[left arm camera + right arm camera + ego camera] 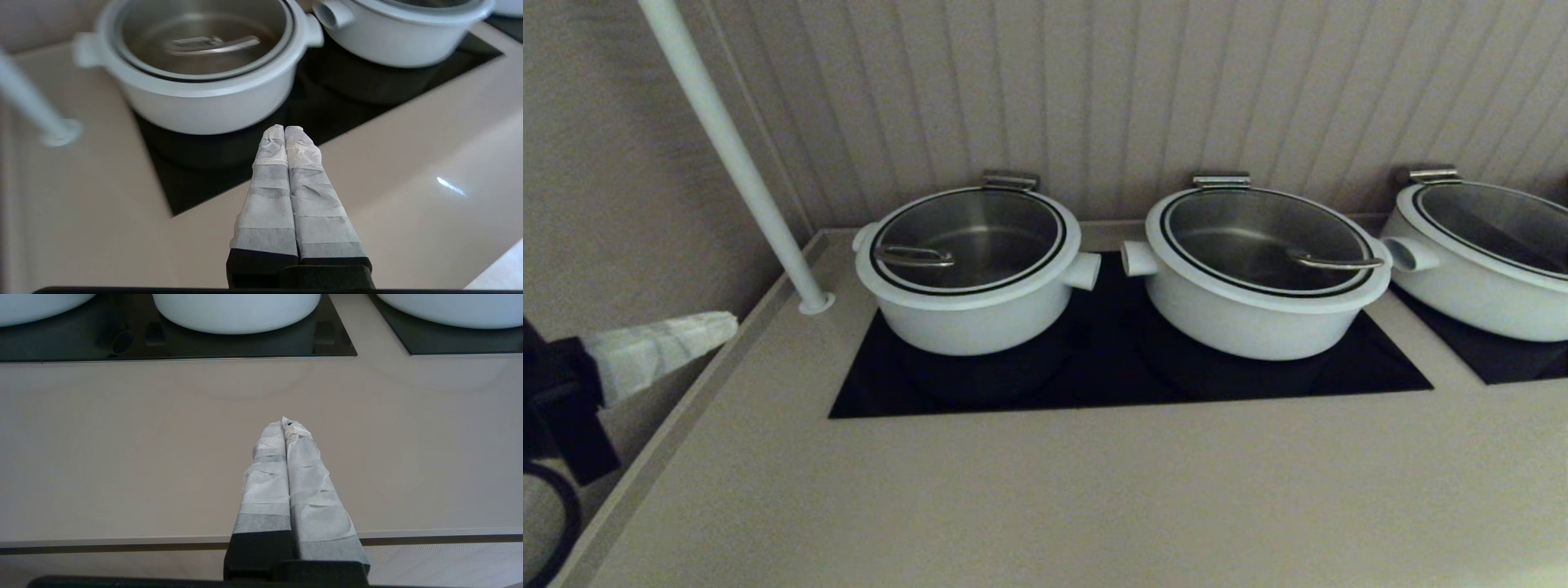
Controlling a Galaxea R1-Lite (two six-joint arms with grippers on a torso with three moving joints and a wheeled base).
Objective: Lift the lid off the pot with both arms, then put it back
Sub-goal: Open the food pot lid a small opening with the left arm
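Observation:
Three white pots stand on black cooktops. The left pot (972,314) carries a glass lid (968,237) with a metal handle (915,257); it also shows in the left wrist view (196,102). The middle pot (1258,318) has a glass lid (1262,237) with a handle (1335,261). My left gripper (727,325), wrapped in white tape, is shut and empty at the counter's left edge, short of the left pot; its tips (284,128) hover short of the cooktop edge. My right gripper (284,424) is shut and empty over the counter's front edge, out of the head view.
A third white pot (1478,286) stands at the far right on a second cooktop (1503,363). A white pole (735,155) rises from the counter left of the left pot. The black cooktop (1127,384) sits in a beige counter (1045,498) before a panelled wall.

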